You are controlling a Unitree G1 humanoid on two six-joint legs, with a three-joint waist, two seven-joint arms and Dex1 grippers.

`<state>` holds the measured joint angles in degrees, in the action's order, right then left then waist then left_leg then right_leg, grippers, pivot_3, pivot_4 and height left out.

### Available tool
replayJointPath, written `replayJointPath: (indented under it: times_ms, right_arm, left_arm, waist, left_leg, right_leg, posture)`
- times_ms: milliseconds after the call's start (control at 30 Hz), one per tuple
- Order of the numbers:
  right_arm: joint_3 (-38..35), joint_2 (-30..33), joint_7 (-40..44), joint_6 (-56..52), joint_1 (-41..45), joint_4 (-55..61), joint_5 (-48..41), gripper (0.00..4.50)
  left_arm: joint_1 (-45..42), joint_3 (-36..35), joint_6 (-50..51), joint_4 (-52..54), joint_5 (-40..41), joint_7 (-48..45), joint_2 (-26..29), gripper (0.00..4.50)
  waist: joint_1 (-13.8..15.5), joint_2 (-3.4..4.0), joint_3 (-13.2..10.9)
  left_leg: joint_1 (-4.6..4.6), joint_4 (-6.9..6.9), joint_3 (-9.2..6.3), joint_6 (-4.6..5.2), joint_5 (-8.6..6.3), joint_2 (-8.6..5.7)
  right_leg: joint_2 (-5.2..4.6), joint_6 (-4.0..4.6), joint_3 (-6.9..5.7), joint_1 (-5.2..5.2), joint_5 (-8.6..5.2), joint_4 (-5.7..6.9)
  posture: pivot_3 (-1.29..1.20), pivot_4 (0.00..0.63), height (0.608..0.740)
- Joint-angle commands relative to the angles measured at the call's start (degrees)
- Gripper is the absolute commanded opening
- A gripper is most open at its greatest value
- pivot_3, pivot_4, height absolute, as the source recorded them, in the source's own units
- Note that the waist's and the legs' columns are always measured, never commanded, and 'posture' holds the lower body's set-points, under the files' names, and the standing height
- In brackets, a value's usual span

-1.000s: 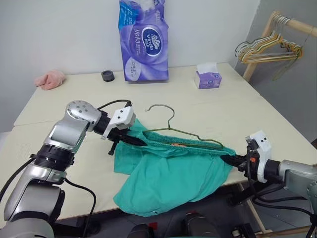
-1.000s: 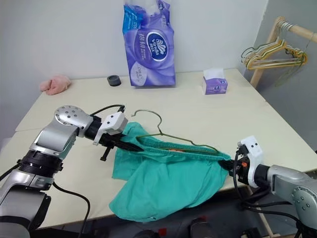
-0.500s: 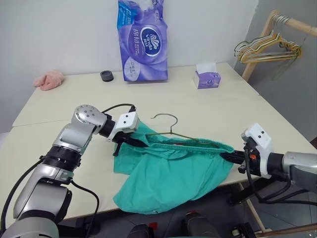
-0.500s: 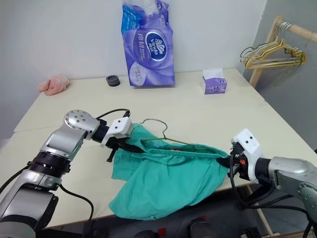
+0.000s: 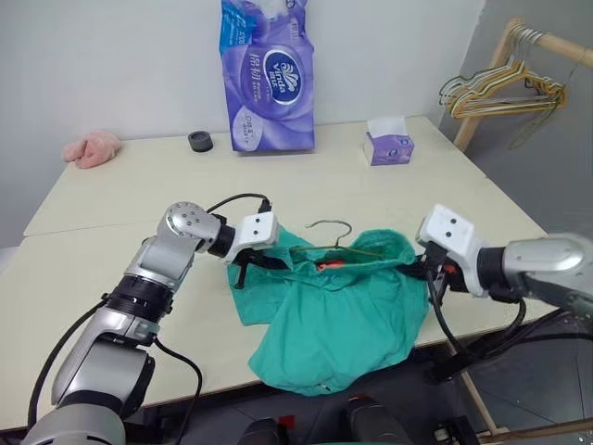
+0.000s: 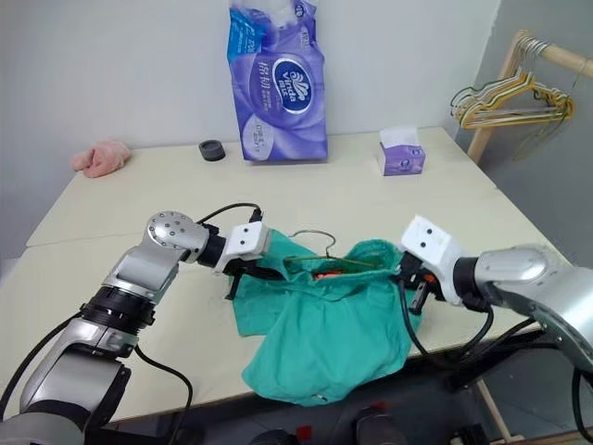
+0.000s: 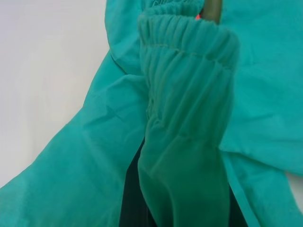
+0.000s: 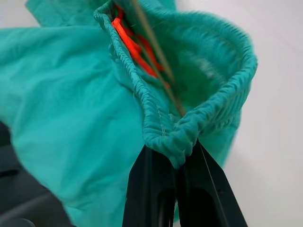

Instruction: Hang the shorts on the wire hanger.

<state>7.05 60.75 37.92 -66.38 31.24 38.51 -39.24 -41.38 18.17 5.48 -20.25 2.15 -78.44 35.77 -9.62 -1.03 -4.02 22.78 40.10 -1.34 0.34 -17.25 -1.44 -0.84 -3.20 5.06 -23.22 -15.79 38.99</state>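
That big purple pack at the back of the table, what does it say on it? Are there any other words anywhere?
"Vinda": in the dark blue oval on the purple tissue pack.
Large white characters left of the oval: too blurred to read.
Small print lower on the pack: too small to read.
Small purple tissue box: no print that can be read.
Shorts: no readable label.

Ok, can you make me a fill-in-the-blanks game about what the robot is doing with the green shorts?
1. Both grippers pinch the shorts by the gathered ____.
2. The wire hanger has its curved ____ poking out above the shorts.
3. The left gripper and right gripper are both ____ on the fabric.
4. The small pink cloth lies at the table's far ____ corner.

Missing words: waistband; hook; shut; left
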Motion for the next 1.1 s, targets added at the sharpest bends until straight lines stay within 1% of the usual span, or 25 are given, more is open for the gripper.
replayJointPath:
  times_ms: [33, 100, 167, 200, 233, 367, 500, 667, 733, 800, 900, 1100]
  right_arm:
    - [4.6, -0.4, 3.3, 4.4, 4.5, -0.1, 4.2, 0.02]
    - [6.6, -0.9, 3.8, 5.9, 5.3, -0.8, 6.4, 0.02]
    - [8.0, -0.5, 4.7, 7.9, 5.2, -1.1, 9.0, 0.56]
    - [8.6, 0.1, 5.4, 8.9, 5.0, -1.0, 10.2, 0.73]
    - [9.0, 0.4, 6.1, 9.6, 4.8, -0.9, 11.1, 0.99]
    - [7.5, 2.3, 8.5, 10.3, 2.9, 0.6, 12.1, 2.35]
    - [3.9, 6.9, 11.6, 10.5, -1.5, 2.6, 11.5, 3.74]
    - [-2.3, 10.0, 11.6, 9.7, -7.5, 1.5, 11.8, 3.74]
    - [-4.8, 10.0, 10.9, 9.5, -9.9, 0.0, 12.1, 3.74]
    - [-5.2, 8.9, 10.5, 9.6, -11.0, -0.5, 12.1, 3.74]
    - [-3.2, 7.2, 9.9, 10.3, -11.2, -1.7, 12.9, 3.74]
    - [6.3, 2.3, 10.2, 14.7, -5.4, -10.0, 20.4, 3.74]
  left_arm:
    - [0.2, -0.4, -0.8, 0.9, -0.9, 3.6, -2.0, 0.0]
    - [1.2, 0.0, -0.8, 1.9, -1.3, 4.5, -2.8, 0.0]
    - [2.2, 0.1, -0.2, 3.1, -1.4, 4.8, -3.3, 0.0]
    - [2.5, 0.2, 0.0, 3.6, -1.4, 4.9, -3.4, 0.0]
    - [2.7, 0.1, 0.1, 3.8, -1.5, 5.0, -3.4, 0.0]
    - [3.4, -0.1, 1.6, 5.1, -1.2, 5.8, -4.0, 0.0]
    - [3.8, 0.1, 2.5, 6.0, -1.1, 6.2, -4.3, 0.0]
    - [3.9, 0.0, 3.3, 6.8, -1.0, 6.4, -4.5, 0.0]
    - [3.9, 0.0, 3.4, 7.0, -0.9, 6.3, -4.5, 0.0]
    - [3.9, 0.2, 3.6, 7.2, -0.8, 6.0, -4.5, 0.0]
    - [3.6, 0.4, 3.5, 7.1, -0.8, 5.5, -4.5, 0.0]
    - [3.2, 0.4, 3.8, 7.5, -0.8, 5.0, -4.5, 0.0]
  waist:
    - [-0.1, 0.02, 0.0]
    - [-0.1, 0.02, 0.0]
    - [-0.1, 0.02, 0.0]
    - [-0.1, 0.03, 0.0]
    - [-0.1, 0.03, 0.0]
    - [0.1, 0.04, 0.0]
    - [0.2, 0.04, 0.0]
    - [0.1, 0.05, 0.0]
    - [0.0, 0.05, 0.0]
    - [0.0, 0.06, 0.0]
    - [-0.1, 0.07, 0.0]
    - [-0.1, 0.07, 0.0]
  left_leg:
    - [-0.01, 0.0, 0.0, 0.0, 0.0, 0.0]
    - [0.01, 0.0, -0.01, 0.0, 0.0, 0.01]
    - [0.02, -0.01, -0.01, 0.0, 0.0, 0.0]
    - [0.03, -0.02, -0.01, 0.0, 0.0, 0.0]
    - [0.03, -0.02, -0.01, 0.0, 0.0, 0.0]
    - [0.03, -0.01, -0.02, -0.01, 0.0, 0.0]
    - [0.04, -0.01, -0.03, 0.0, 0.0, -0.02]
    - [0.01, -0.01, -0.03, -0.01, 0.0, -0.02]
    - [-0.01, 0.0, -0.02, -0.01, 0.0, -0.02]
    - [-0.02, 0.0, 0.0, -0.01, 0.0, -0.02]
    - [-0.04, 0.0, 0.0, -0.01, 0.0, -0.01]
    - [-0.04, 0.01, 0.04, -0.01, 0.0, -0.04]
  right_leg:
    - [0.0, 0.0, 0.0, 0.0, 0.0, 0.01]
    - [0.0, 0.0, -0.01, -0.01, 0.0, 0.02]
    - [0.0, 0.0, 0.0, -0.03, 0.0, 0.01]
    - [-0.01, 0.0, 0.0, -0.04, 0.0, 0.01]
    - [-0.02, 0.0, 0.0, -0.04, 0.0, 0.01]
    - [-0.04, 0.01, -0.02, -0.05, 0.01, 0.03]
    - [-0.07, 0.01, -0.05, -0.03, 0.01, 0.01]
    - [-0.07, 0.01, -0.06, -0.02, 0.01, 0.03]
    - [-0.07, 0.01, -0.06, 0.02, 0.01, 0.04]
    - [-0.07, 0.01, -0.04, 0.03, 0.01, 0.04]
    - [-0.05, 0.01, -0.04, 0.03, 0.01, 0.05]
    - [-0.06, 0.0, 0.01, 0.03, 0.01, 0.04]
  posture:
    - [-0.23, 0.035, 0.74]
    - [-0.23, 0.035, 0.74]
    - [-0.23, 0.036, 0.74]
    - [-0.23, 0.036, 0.74]
    - [-0.23, 0.036, 0.74]
    - [-0.23, 0.037, 0.74]
    - [-0.23, 0.04, 0.74]
    - [-0.23, 0.042, 0.74]
    - [-0.24, 0.043, 0.74]
    - [-0.24, 0.043, 0.74]
    - [-0.24, 0.043, 0.74]
    - [-0.24, 0.041, 0.74]
